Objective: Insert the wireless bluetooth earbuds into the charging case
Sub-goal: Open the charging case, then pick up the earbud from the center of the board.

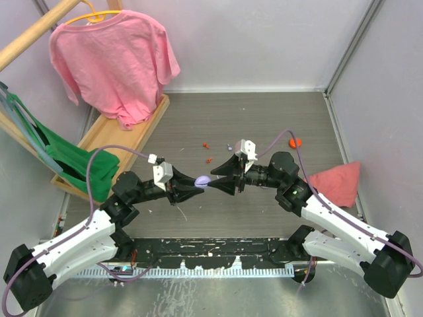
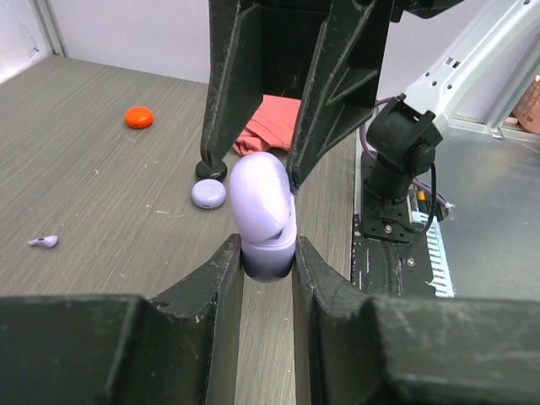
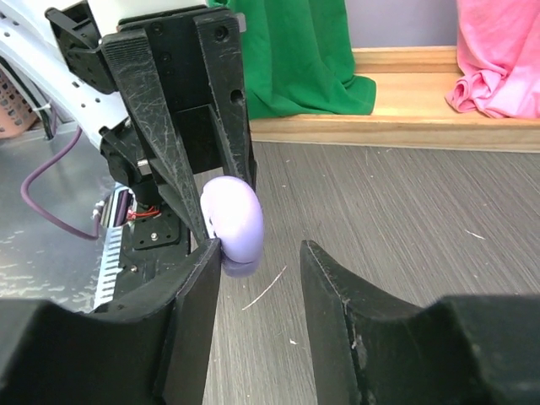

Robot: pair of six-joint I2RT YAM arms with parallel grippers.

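Grey wood-grain tabletop (image 1: 264, 119) lies under both arms. Above it, the left gripper (image 2: 266, 246) pinches a lilac rounded piece (image 2: 261, 198), and the right gripper (image 3: 261, 249) is partly open with one fingertip against the same piece. On the table, a small black puck sits just beside a lilac disc (image 2: 208, 194).

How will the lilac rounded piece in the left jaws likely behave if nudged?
The lilac piece looks smooth and glossy, so it may slip in the left gripper, which pinches only its lower end. Undented under that pinch, it seems rigid. Being rounded, it would likely roll if dropped.
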